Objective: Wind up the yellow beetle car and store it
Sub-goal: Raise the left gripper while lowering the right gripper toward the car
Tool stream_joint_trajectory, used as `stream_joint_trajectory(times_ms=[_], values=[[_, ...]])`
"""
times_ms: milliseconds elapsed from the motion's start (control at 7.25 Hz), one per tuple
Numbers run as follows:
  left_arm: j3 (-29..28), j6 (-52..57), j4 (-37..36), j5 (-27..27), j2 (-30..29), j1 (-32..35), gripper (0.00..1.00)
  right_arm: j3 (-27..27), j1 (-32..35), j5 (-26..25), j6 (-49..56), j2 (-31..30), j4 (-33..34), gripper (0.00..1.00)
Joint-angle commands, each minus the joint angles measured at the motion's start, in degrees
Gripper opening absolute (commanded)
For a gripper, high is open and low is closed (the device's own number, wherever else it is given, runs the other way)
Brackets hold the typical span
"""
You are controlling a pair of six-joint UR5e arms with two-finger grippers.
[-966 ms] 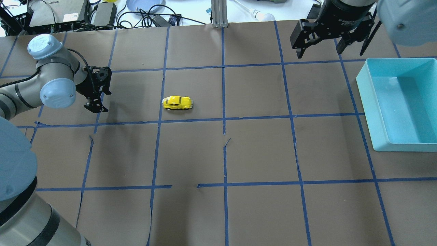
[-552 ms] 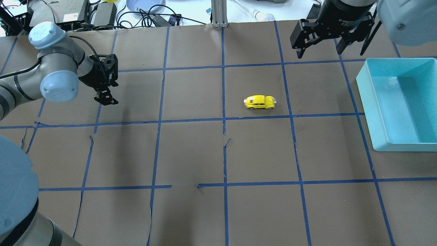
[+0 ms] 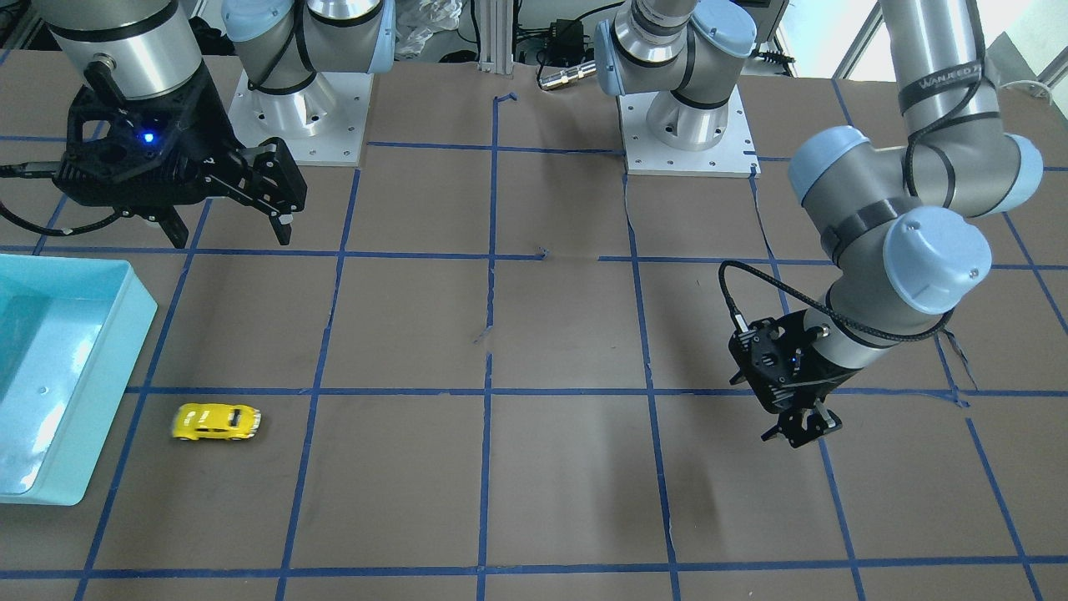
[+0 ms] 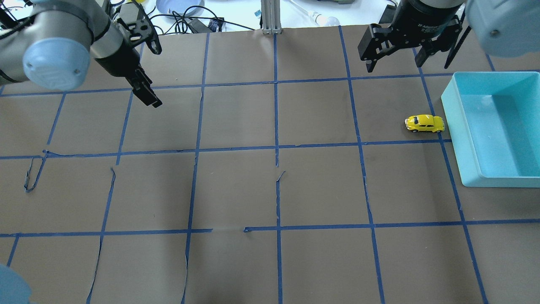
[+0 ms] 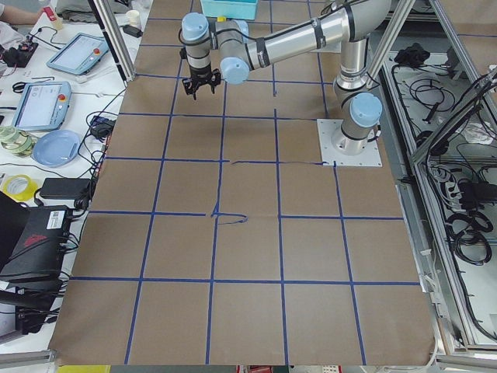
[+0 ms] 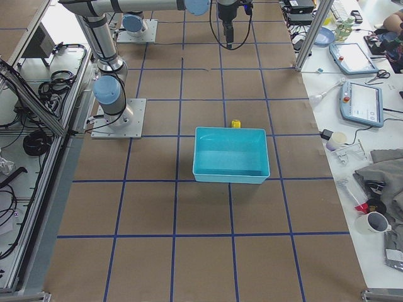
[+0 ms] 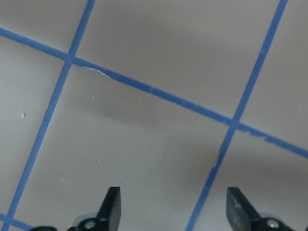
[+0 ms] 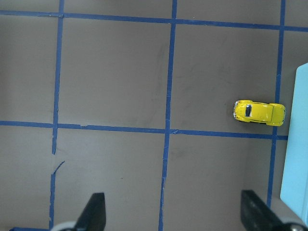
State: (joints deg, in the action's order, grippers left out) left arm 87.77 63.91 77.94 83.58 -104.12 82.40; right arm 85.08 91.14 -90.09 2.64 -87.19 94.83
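Note:
The yellow beetle car (image 4: 425, 123) stands on its wheels on the brown table, right beside the near-left wall of the turquoise bin (image 4: 450, 113). It also shows in the front view (image 3: 216, 421) and the right wrist view (image 8: 259, 112). My right gripper (image 4: 396, 64) hangs open and empty above the table, behind the car and apart from it. My left gripper (image 4: 157, 78) is open and empty at the far left, a long way from the car. The left wrist view shows the left fingertips (image 7: 111, 202) spread over bare table.
The bin (image 3: 125, 330) has nothing in it and sits at the table's right edge. Blue tape lines grid the brown paper, which has small tears (image 4: 279, 175). Cables and electronics (image 4: 84, 17) lie beyond the far edge.
The car has rolled right across the table, from left of centre to beside the bin. My left gripper has risen and pulled back toward the far edge. The right gripper has not moved.

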Motion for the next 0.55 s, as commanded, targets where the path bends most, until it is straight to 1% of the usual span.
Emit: stream_joint_trajectory(times_ms=[0, 138, 276, 414], values=[[-4.6, -12.9, 9.1, 4.4, 3.1, 0.4, 0.87, 0.0, 0.1, 0.0, 0.1, 0.0, -0.2, 1.00], [-4.5, -21.6, 9.2, 6.0, 4.6, 0.5, 0.87, 0.1, 0.0, 0.0, 0.6, 0.1, -0.6, 1.00], [-4.5, -33.5, 9.2, 6.3, 6.9, 0.7, 0.88, -0.2, -0.1, 0.0, 0.7, 0.3, -0.4, 1.00], [-4.1, -40.5, 9.4, 8.8, 8.9, 3.1, 0.88, -0.3, -0.3, -0.4, 0.7, 0.8, -0.5, 1.00]])
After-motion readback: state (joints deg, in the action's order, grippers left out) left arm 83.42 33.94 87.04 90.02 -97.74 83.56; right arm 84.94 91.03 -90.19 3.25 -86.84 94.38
